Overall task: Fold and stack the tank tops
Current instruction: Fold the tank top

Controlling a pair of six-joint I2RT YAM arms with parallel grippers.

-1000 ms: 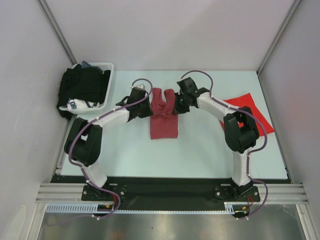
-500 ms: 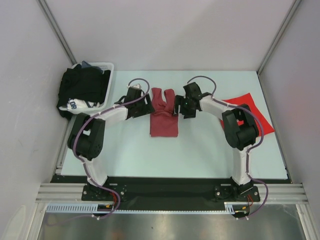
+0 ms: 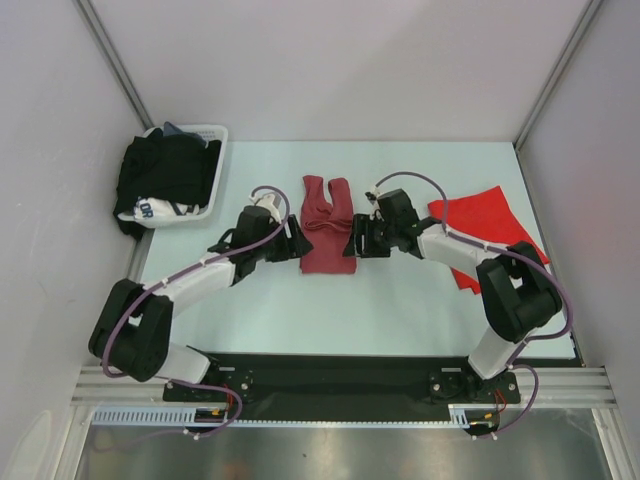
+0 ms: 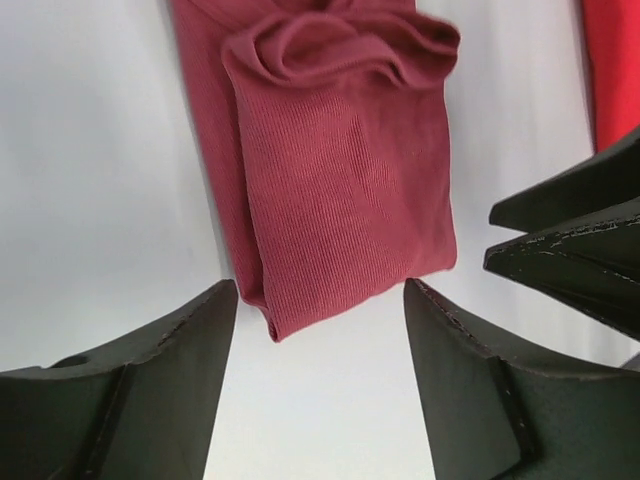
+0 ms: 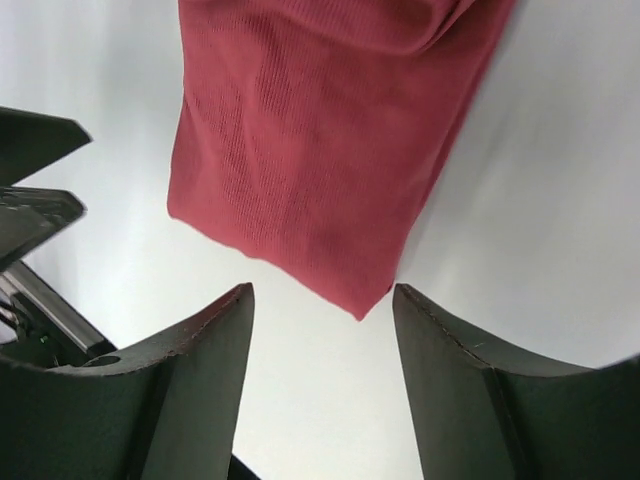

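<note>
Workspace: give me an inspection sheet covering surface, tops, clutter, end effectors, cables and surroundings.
Surface: pale table, tops lying on it.
Job's things: maroon top folded narrow at centre, straps bunched at far end; red top apart at right; not stacked.
Clutter: basket far left, holding black garments and a lettered white cloth.
End effectors: left end effector and right end effector open, empty, flanking the maroon top.
Cables: purple cables loop along both arms.
Surroundings: white walls; metal rails along them; metal frame and shiny floor at the near edge.
</note>
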